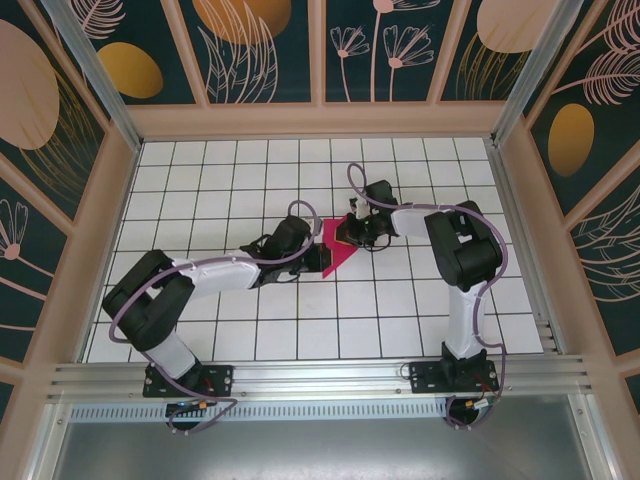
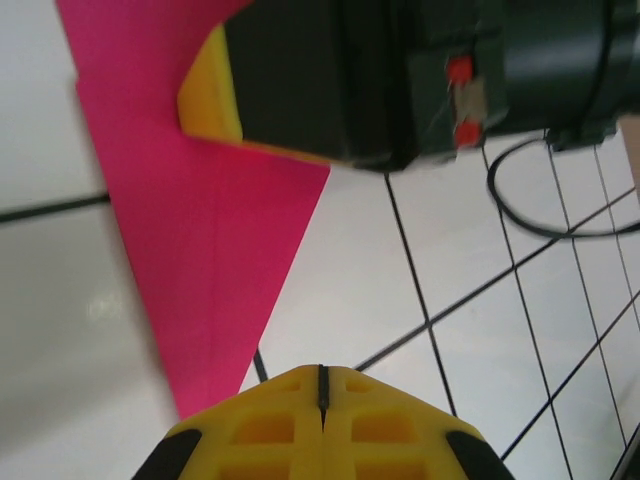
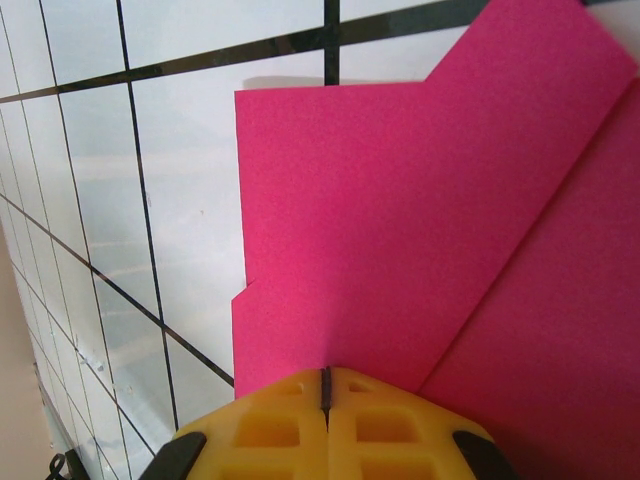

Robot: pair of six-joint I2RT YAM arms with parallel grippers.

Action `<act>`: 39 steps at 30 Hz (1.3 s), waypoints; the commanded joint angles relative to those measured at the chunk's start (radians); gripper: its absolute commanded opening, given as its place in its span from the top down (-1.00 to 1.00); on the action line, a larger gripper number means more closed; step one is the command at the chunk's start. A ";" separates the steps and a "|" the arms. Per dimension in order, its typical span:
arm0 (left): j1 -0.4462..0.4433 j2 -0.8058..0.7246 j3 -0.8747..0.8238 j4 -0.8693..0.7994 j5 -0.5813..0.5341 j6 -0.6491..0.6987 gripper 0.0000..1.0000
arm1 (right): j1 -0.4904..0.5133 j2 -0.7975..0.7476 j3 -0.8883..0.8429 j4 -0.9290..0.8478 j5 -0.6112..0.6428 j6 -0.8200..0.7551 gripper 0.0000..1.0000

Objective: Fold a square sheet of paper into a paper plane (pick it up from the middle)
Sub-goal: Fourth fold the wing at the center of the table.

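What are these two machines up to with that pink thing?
Two robot arms are folding a pink sheet of paper in the middle of a white tiled table. It is partly folded, with creases and one pointed end. The right end effector, shut, seems to press on the paper; the left end effector, also shut, sits near the pointed tip.

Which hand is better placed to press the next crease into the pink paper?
Right, probably: the right hand, shut, is over the folded pink paper beside a crease line, while the left hand, also shut, sits just off its pointed tip.
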 commanded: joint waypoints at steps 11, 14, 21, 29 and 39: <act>0.026 0.239 0.119 -0.002 -0.029 0.005 0.97 | -0.005 0.102 -0.036 -0.092 0.153 0.002 1.00; 0.026 0.247 0.118 -0.011 -0.002 0.007 0.97 | -0.005 0.102 -0.039 -0.093 0.154 0.003 1.00; 0.013 0.207 0.044 -0.114 0.050 0.084 1.00 | -0.005 0.102 -0.038 -0.101 0.158 0.000 1.00; -0.007 0.061 -0.003 -0.178 0.020 0.142 1.00 | -0.004 0.096 -0.047 -0.103 0.165 0.002 1.00; 0.008 -0.024 -0.008 0.022 -0.154 0.029 0.98 | -0.005 0.102 -0.033 -0.096 0.154 0.009 1.00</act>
